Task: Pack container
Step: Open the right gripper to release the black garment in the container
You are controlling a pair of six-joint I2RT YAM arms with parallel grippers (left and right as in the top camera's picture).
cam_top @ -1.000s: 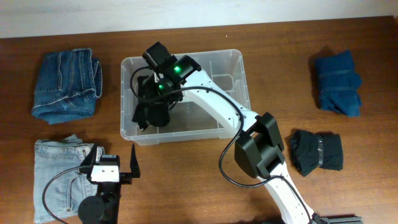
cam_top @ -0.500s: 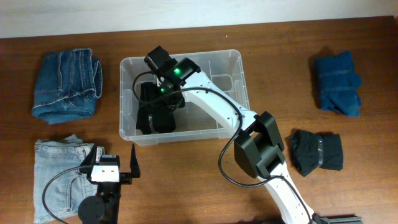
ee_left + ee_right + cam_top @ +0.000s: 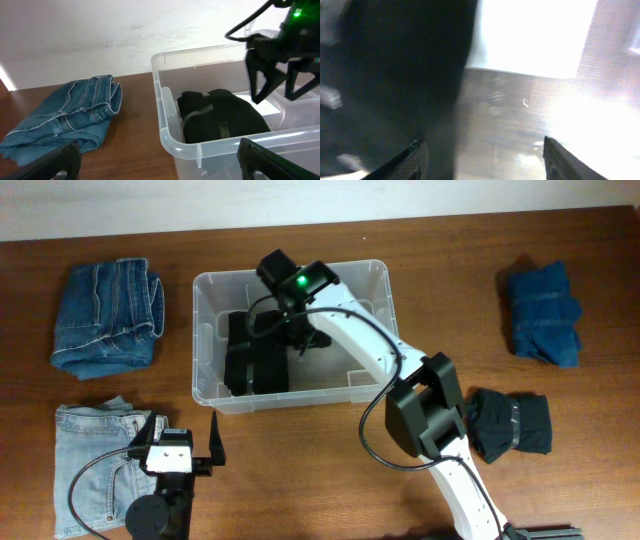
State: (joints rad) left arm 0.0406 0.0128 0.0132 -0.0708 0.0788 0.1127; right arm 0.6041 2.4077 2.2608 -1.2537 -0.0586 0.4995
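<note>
The clear container [image 3: 372,268] stands mid-table. A folded black garment [image 3: 256,355] lies flat in its left half. My right gripper [image 3: 297,338] hangs inside the bin just right of that garment, open and holding nothing. In the right wrist view the black garment [image 3: 385,75] fills the left, the bin floor [image 3: 520,125] lies between the open gripper [image 3: 487,162] fingers, and a bright white label [image 3: 535,35] shows beyond. My left gripper [image 3: 183,432] rests open near the front edge. The left wrist view shows the container [image 3: 170,137], the black garment [image 3: 222,120] and the right gripper [image 3: 272,75].
Folded dark-blue jeans [image 3: 108,315] lie at the back left and light-blue jeans [image 3: 95,470] at the front left beside my left arm. A blue garment [image 3: 543,310] and a black garment [image 3: 510,423] lie to the right of the bin.
My right gripper has opened and let go of the black garment, which now lies flat in the bin. The gripper has shifted right. The left arm has not moved.
</note>
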